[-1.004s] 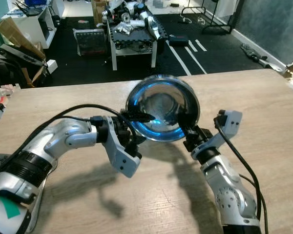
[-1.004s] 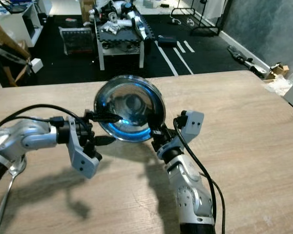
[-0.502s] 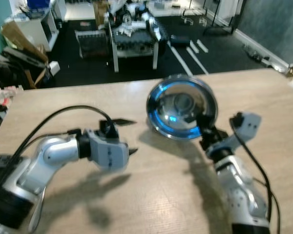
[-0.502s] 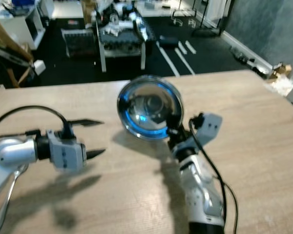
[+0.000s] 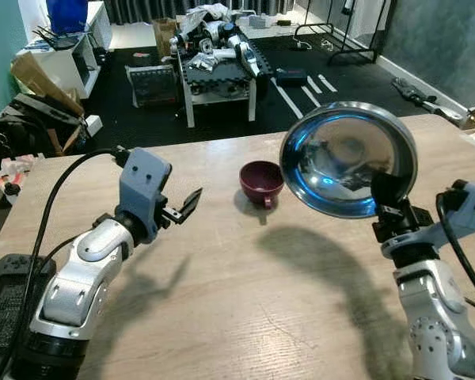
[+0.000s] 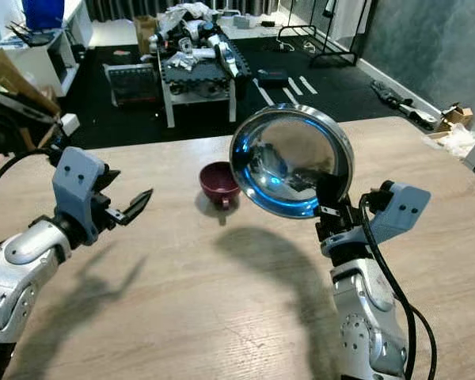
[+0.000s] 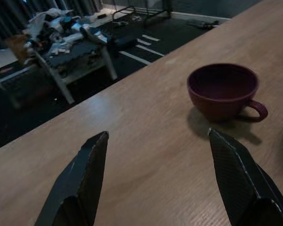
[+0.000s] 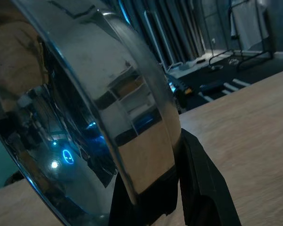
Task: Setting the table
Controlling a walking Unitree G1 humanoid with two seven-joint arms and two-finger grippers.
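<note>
Big pale wooden surface (image 5: 245,317), wide and mostly bare. Held up above it, to the right of the small dark red cup with a handle (image 5: 261,182), a shiny round metal bowl (image 5: 348,158) tipped up on its side, open face toward the camera. Gripped at its lower rim by the right pincer (image 5: 385,207), fingers clamped tight on the edge, as seen up close in the right wrist view (image 8: 170,183). To the left of the cup, the left pincer (image 5: 184,207), fingers spread apart with nothing between them, hanging in the air and pointed at the cup. In the left wrist view, the cup (image 7: 224,92) well ahead of the two black fingers (image 7: 85,174), standing upright on the wood with its handle turned to the side.

Likely step: getting the bowl down flat onto the surface. Best done by tipping the bowl level first, then going down slowly and letting go only once the bottom touches the wood. Better to keep it a little way from the cup, so the rim does not knock it.

Plenty of open wood near the cup and in front of it. Far edge of the surface just behind the cup, with dark floor past it, so no pushing things that way.
</note>
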